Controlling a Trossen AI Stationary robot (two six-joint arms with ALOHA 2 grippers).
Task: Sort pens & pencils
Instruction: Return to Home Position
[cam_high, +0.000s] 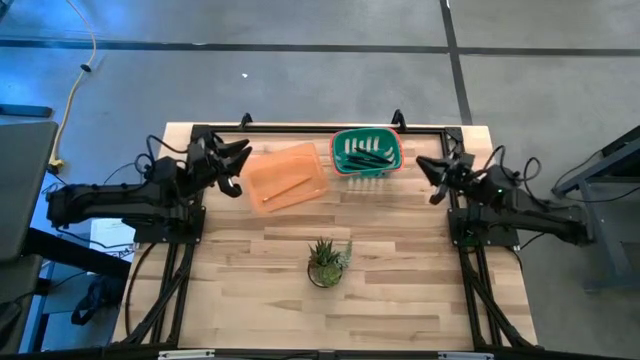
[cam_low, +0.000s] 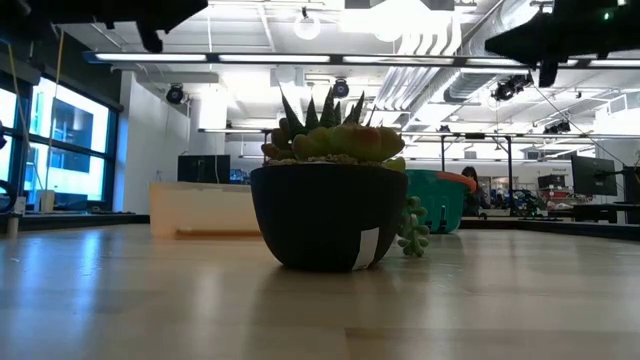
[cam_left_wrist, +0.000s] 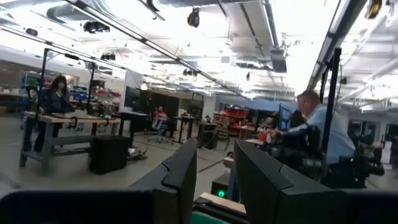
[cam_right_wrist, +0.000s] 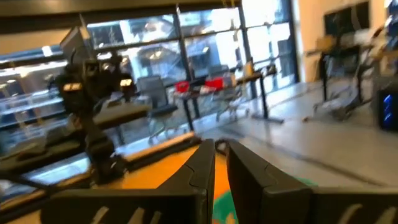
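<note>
The wooden table (cam_high: 400, 300) is flanked by both arms, parked at its sides, probably so nothing gets bumped now the sorting looks done. The left gripper (cam_high: 243, 168) is held apart on nothing; the right gripper (cam_high: 425, 180) is nearly pinched together, empty too. Kept separate by type: the orange tray (cam_high: 255, 165) is laid with just one pencil, the green basket (cam_high: 336, 150) beside it with the pens (cam_high: 365, 153). The potted plant (cam_high: 327, 262) is untouched.

Bright ceiling lights (cam_low: 400, 15), overhead glare, soft shadows
</note>
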